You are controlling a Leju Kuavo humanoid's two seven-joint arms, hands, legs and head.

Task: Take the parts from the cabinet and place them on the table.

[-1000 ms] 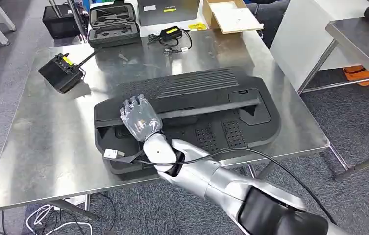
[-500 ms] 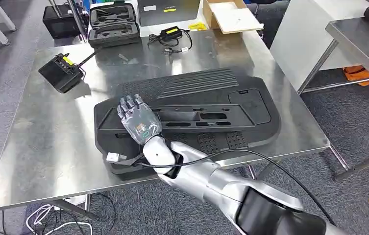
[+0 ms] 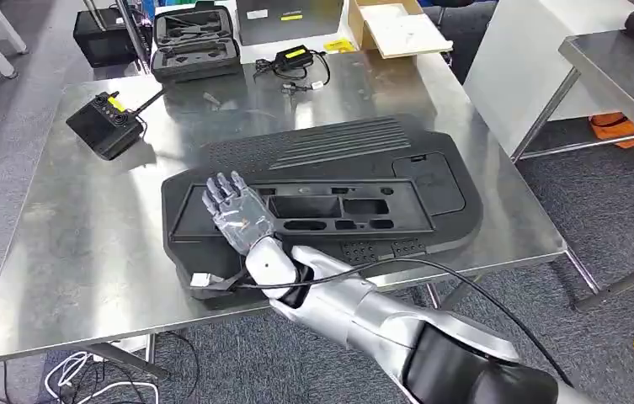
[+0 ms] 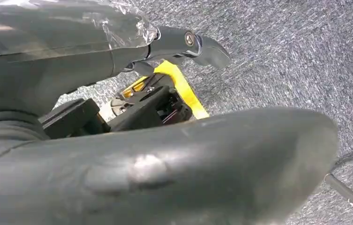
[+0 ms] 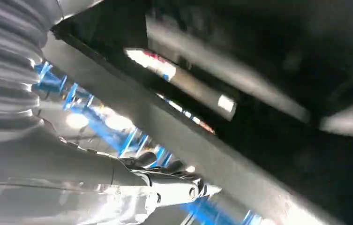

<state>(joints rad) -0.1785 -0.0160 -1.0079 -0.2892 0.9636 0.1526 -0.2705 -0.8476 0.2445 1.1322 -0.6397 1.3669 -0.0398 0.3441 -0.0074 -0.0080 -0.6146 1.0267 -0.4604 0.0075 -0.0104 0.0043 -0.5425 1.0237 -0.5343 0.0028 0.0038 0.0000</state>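
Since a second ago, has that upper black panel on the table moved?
Yes. The upper black panel has tipped flatter onto the lower panel, while the remote and table stayed put.

No text, brand, number or sign can be read in any view. A small white plug at the end of the black cable shows over the near edge of the black moulded part, just beside the right hand's wrist, but any print on it is too small to make out. Yellow labels on the charger and the remote controller beyond the part show no legible characters.
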